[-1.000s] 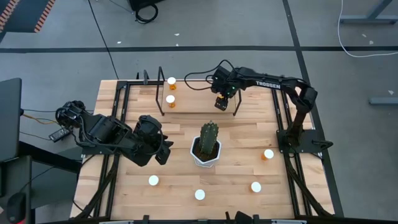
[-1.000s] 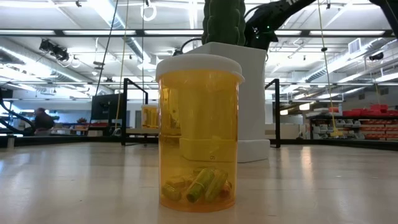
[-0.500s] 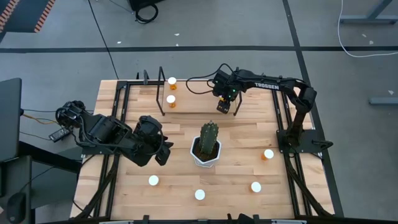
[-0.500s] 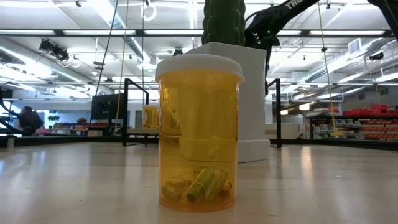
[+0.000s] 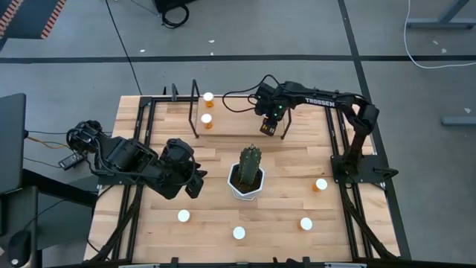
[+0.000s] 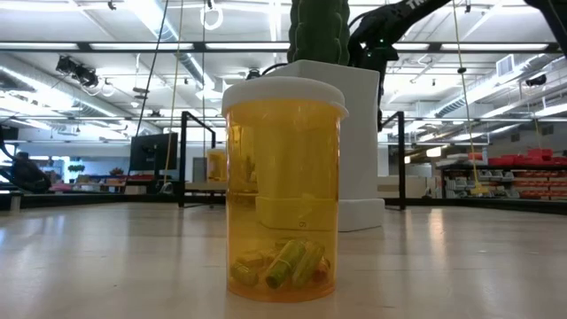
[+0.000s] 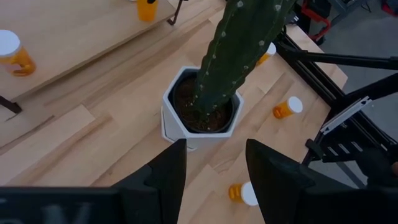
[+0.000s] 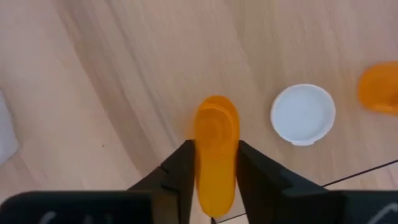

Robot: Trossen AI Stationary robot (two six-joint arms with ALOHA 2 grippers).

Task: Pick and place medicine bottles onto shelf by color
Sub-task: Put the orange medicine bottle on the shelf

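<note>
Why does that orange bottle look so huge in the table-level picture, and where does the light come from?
Low view: the near bottle stands right at the camera, so it looms and hides part of the cactus pot; ceiling strip lights glow behind. High view: the table is evenly lit, no harsh shadows. Right wrist view: the held bottle in the right gripper looks foreshortened.
</note>
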